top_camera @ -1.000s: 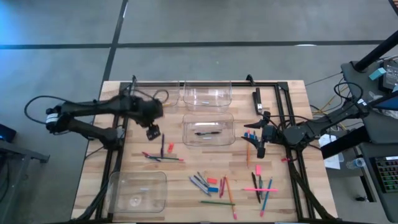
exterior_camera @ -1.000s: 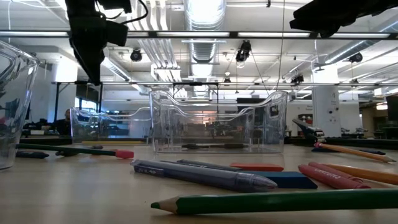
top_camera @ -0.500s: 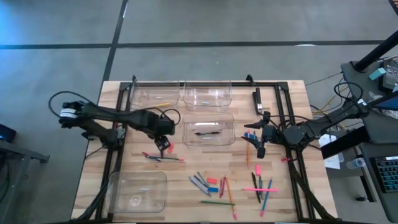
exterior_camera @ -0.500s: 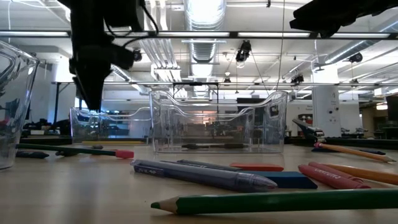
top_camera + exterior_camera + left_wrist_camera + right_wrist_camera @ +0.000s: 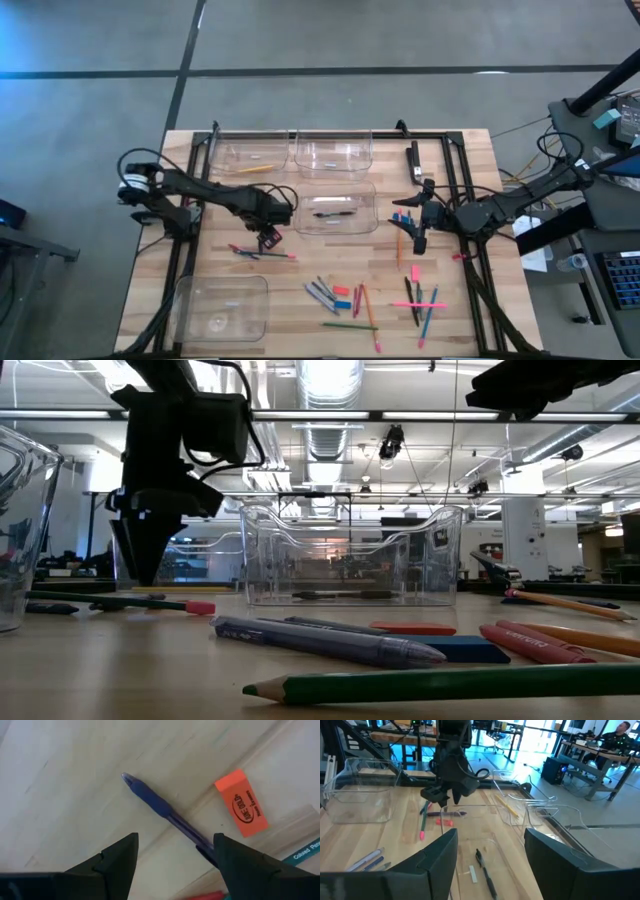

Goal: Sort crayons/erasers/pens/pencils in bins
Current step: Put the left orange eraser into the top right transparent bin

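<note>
Both pairs of jaws stand apart and we see nothing held in either.

From above, the left gripper point(image 5: 268, 238) hangs over a small cluster on the table's left half, just beside the middle bin point(image 5: 334, 209). The right gripper point(image 5: 418, 243) waits well apart, near the table's right rail, so the left arm is plainly the nearer one.

At table height, we see the left gripper point(image 5: 145, 555) pointing straight down, its tips close above the wood but, we judge, not yet touching.

Through the left wrist, a purple pen point(image 5: 167, 815) lies bare on the table, running slantwise, with one end passing under one of the fingers point(image 5: 245, 860). An orange eraser point(image 5: 241, 802) lies just beside the pen, apart from it. We judge the pen the likely target; its long axis sits skew to the jaws' gap.

Through the right wrist, we see the left arm over that cluster, and a black pen point(image 5: 485, 870) already in the near bin.
</note>
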{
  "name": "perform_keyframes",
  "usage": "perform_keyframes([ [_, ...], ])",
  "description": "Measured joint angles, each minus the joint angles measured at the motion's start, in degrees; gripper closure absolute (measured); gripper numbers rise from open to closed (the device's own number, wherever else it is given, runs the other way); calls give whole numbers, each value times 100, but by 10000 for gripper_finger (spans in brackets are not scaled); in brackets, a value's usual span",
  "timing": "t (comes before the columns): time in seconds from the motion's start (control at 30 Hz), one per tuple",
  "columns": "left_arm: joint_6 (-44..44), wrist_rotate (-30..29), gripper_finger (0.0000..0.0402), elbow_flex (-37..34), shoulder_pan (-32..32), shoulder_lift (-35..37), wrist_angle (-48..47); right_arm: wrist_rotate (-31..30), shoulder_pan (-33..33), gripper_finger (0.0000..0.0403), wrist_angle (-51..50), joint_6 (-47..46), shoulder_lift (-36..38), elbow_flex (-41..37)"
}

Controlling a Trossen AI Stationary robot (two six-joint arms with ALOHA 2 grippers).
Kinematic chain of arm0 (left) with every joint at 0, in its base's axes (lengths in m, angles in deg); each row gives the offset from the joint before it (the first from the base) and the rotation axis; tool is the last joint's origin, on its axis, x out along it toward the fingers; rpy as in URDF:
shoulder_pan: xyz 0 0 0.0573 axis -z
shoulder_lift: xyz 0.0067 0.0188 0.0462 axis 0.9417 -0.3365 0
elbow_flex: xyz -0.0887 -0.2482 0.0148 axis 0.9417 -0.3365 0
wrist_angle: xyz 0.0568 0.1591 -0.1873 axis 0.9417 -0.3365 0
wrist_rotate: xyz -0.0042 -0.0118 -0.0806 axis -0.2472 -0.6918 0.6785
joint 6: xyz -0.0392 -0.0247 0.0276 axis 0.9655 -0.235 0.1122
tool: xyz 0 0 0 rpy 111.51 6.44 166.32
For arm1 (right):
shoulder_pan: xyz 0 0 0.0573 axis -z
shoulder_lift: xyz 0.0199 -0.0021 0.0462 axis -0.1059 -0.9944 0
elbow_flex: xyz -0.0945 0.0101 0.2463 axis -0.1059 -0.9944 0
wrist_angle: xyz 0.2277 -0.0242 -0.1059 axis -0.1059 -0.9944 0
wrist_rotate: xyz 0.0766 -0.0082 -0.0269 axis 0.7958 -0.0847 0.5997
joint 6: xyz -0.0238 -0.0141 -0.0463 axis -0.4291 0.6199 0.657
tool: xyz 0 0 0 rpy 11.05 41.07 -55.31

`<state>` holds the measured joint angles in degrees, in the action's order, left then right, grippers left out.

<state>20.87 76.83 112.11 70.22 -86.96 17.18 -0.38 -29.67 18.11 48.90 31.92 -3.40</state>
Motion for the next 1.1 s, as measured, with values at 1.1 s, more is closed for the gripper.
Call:
perform_keyframes([
  [1.1,-2951,-678,160,-11,722,29,1056,-85,0,184,-11,8,0,0],
])
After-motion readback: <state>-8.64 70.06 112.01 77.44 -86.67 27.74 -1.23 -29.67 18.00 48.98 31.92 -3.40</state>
